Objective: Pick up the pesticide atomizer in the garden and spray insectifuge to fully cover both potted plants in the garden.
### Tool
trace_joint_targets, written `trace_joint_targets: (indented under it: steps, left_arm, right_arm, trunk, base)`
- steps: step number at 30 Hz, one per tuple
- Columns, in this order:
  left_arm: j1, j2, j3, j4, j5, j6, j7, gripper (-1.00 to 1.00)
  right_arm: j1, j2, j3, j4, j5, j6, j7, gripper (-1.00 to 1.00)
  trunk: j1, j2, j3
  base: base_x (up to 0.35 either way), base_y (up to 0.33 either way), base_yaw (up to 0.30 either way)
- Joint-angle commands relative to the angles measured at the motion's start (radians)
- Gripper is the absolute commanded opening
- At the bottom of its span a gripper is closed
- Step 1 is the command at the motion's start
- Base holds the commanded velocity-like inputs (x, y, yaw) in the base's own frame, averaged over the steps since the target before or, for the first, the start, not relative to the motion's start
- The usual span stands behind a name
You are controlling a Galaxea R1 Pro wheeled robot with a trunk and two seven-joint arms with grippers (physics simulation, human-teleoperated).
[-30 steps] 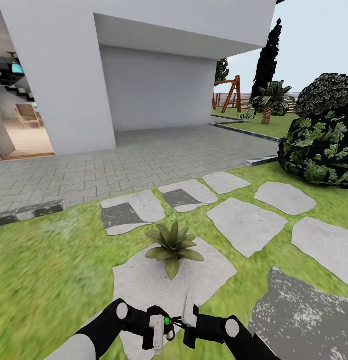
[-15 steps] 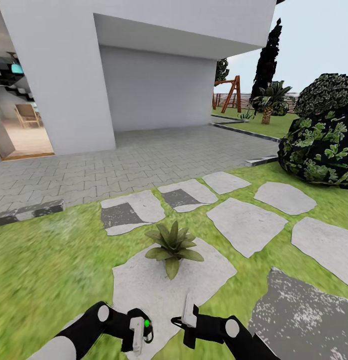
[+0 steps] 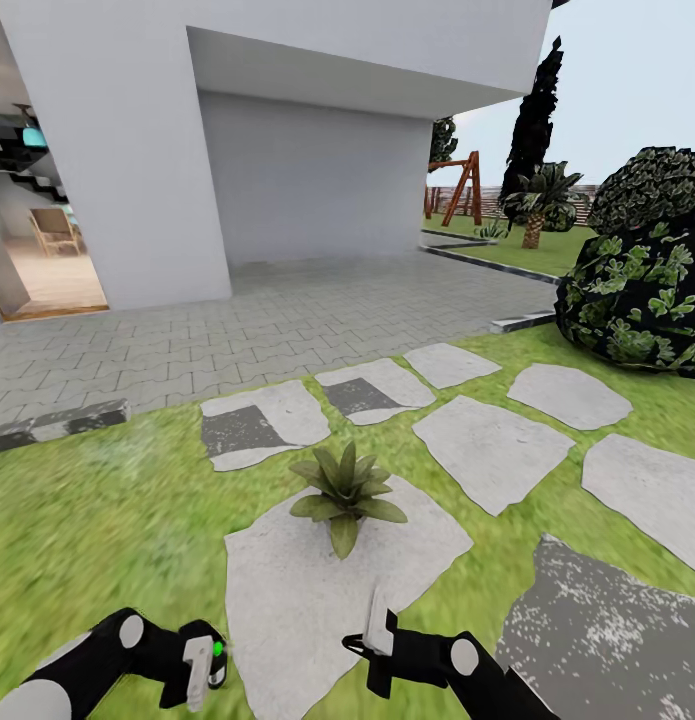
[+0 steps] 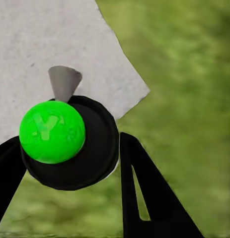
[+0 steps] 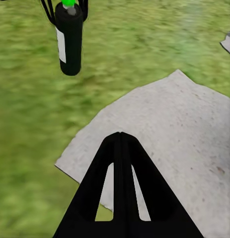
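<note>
Many grey stepping stones on lawn

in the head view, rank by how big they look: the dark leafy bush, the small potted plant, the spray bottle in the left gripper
1. Bush, largest by far.
2. Potted plant.
3. Spray bottle, smallest, even though it is nearest the camera, held in the left gripper.

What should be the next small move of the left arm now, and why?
Probably move the left gripper slightly forward and outward, to the left. It holds the atomizer low over the grass, beside the stepping stone that carries the plant, and has been moving left, away from the right gripper.
</note>
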Motion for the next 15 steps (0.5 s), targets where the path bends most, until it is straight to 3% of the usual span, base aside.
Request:
trace_joint_targets:
  steps: [1,2,3,7,11,15]
  left_arm:
    - [0.000,0.009,0.000,-0.001,-0.001,-0.004,0.000,-1.00]
    - [0.001,0.017,0.002,0.002,0.001,-0.004,0.000,-1.00]
    - [0.001,0.028,0.004,0.010,0.002,-0.004,0.000,-1.00]
    - [0.001,0.042,0.005,0.022,0.002,0.000,0.010,-1.00]
    - [0.000,0.045,0.010,0.028,0.003,0.009,0.077,-1.00]
    - [0.000,0.044,0.047,0.029,0.004,0.012,0.136,-1.00]
  right_arm:
    - [0.000,0.000,-0.001,-0.001,0.008,-0.005,-0.001,-1.00]
    - [0.000,0.000,-0.002,0.000,0.008,-0.005,-0.001,-1.00]
    - [0.000,0.000,-0.003,0.002,0.009,-0.005,-0.001,1.00]
    - [0.000,0.000,-0.007,0.003,0.010,-0.004,-0.007,1.00]
    - [0.000,-0.006,-0.009,0.003,0.013,-0.002,-0.024,1.00]
    - [0.000,-0.013,-0.009,0.006,0.015,-0.002,-0.084,1.00]
  trunk:
    - [0.000,0.000,-0.001]
    - [0.000,0.000,-0.001]
    - [0.000,0.000,-0.001]
    - [0.000,0.000,-0.001]
    - [0.000,0.000,-0.001]
    - [0.000,0.000,-0.001]
  base:
    - [0.000,0.000,0.000]
    - [0.000,0.000,0.000]
    - [0.000,0.000,0.000]
    - [0.000,0.000,0.000]
    - [0.000,0.000,0.000]
    - [0.000,0.000,0.000]
